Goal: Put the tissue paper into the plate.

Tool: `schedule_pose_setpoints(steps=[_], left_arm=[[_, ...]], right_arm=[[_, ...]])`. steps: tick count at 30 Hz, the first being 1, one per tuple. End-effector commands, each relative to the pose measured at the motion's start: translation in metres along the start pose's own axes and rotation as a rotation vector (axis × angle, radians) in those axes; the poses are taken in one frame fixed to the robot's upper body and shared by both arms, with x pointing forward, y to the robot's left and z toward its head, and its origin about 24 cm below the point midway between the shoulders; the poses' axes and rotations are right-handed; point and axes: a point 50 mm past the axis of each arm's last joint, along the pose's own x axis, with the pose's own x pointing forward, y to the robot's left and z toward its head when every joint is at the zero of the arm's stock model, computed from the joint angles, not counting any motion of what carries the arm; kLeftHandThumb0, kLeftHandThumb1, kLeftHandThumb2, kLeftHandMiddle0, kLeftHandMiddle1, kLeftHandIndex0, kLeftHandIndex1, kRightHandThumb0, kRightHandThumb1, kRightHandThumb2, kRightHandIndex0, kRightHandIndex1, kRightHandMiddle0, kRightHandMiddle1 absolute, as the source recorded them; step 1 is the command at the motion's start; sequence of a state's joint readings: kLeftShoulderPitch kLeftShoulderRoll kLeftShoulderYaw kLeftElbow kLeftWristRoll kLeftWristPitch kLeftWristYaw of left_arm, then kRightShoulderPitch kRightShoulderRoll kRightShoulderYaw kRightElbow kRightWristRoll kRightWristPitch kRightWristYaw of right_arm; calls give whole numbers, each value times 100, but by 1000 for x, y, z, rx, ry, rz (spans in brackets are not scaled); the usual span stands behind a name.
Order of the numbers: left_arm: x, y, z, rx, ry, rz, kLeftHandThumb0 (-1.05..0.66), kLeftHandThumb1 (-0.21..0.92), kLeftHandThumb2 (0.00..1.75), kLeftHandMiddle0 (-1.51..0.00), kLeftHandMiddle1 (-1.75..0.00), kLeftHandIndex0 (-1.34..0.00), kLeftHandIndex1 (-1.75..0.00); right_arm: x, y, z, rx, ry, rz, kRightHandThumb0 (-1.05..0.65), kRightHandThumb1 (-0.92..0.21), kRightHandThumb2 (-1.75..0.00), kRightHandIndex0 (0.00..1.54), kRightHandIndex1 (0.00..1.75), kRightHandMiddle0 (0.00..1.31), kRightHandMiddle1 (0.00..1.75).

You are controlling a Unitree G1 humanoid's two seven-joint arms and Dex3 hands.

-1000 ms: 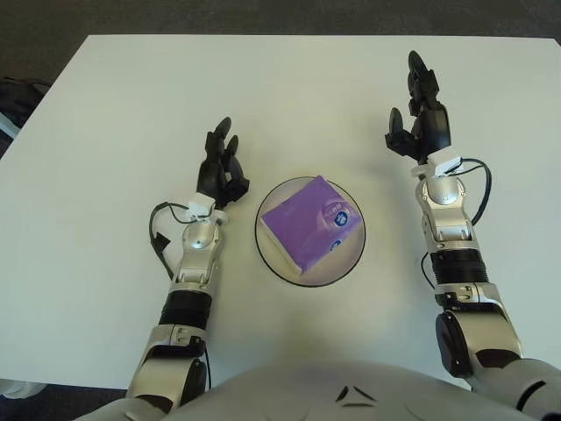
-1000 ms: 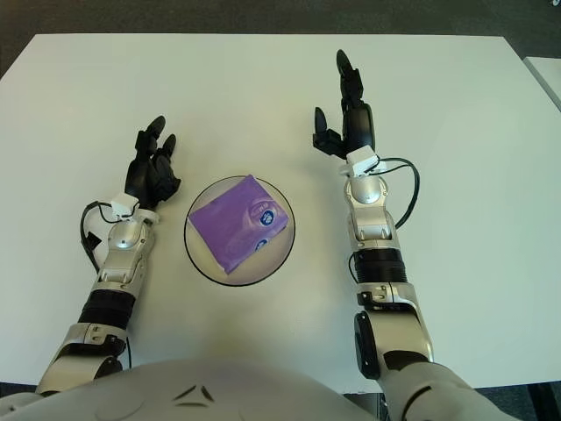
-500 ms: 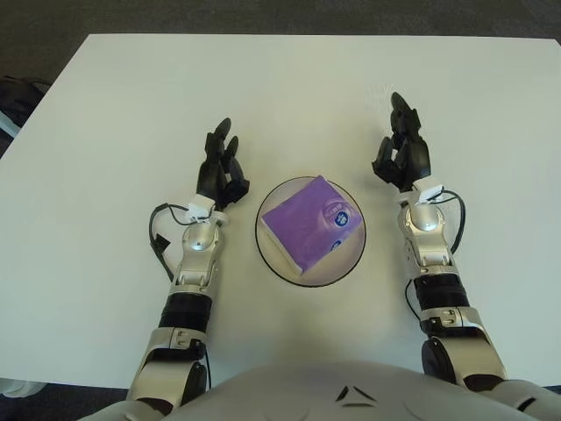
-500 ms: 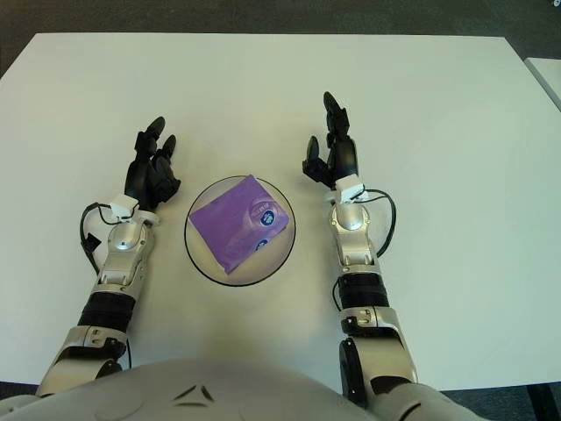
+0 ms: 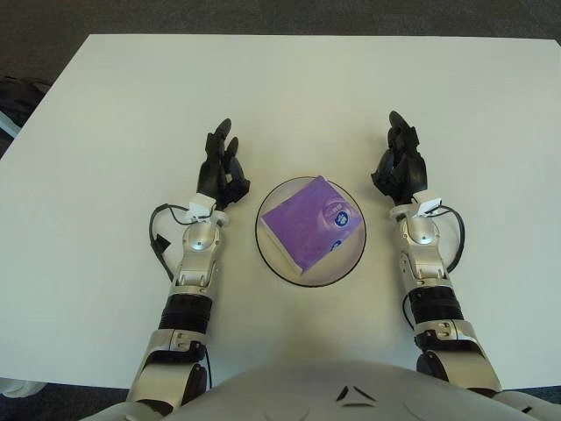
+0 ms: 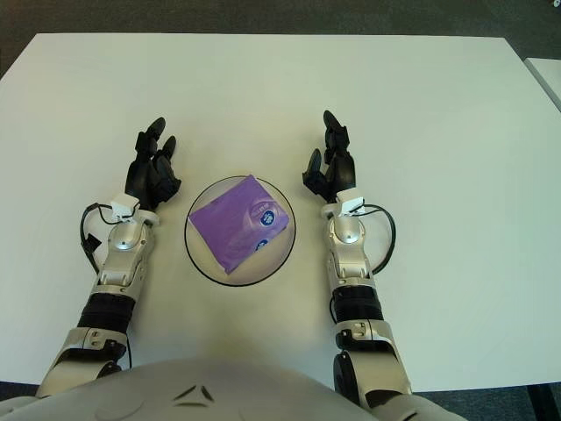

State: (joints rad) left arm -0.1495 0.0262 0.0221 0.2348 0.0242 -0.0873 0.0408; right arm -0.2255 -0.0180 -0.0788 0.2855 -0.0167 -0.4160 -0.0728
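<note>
Nearest the robot, toward the near edge of the white table and about midway between its left and right edges, stands the plate, round and pale with a thin dark rim. The tissue pack lies inside it, a flat purple packet covering most of the plate's floor. It sits turned like a diamond: one corner points toward the far edge, the opposite one toward the near edge. Its slightly longer side runs from near-left to far-right, and a small round blue and white label shows near its right corner.

Just left of the plate, apart from it, the left hand shows with dark fingers loose and pointing toward the far edge, grasping nothing. Just right of the plate, the right hand mirrors it, fingers relaxed and extended the same way, also empty. Neither hand touches plate or pack.
</note>
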Motion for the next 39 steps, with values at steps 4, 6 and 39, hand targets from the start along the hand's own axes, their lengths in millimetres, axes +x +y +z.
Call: schedule_pose_setpoints(steps=[4, 6, 39], left_arm=[[-26, 2, -47, 6, 246, 11, -77, 92, 98, -32, 0, 0, -50], [-26, 2, -46, 6, 245, 10, -77, 92, 98, -32, 0, 0, -50], [-25, 4, -39, 8, 208, 21, -77, 92, 99, -33, -1, 0, -54]], right_arm=[[-12, -1, -12, 21, 72, -37, -67, -92, -102, 16, 2, 0, 42], [-15, -1, -16, 22, 88, -45, -67, -92, -101, 16, 2, 0, 43], [-23, -3, -38, 16, 219, -98, -60, -92, -97, 16, 1, 0, 45]])
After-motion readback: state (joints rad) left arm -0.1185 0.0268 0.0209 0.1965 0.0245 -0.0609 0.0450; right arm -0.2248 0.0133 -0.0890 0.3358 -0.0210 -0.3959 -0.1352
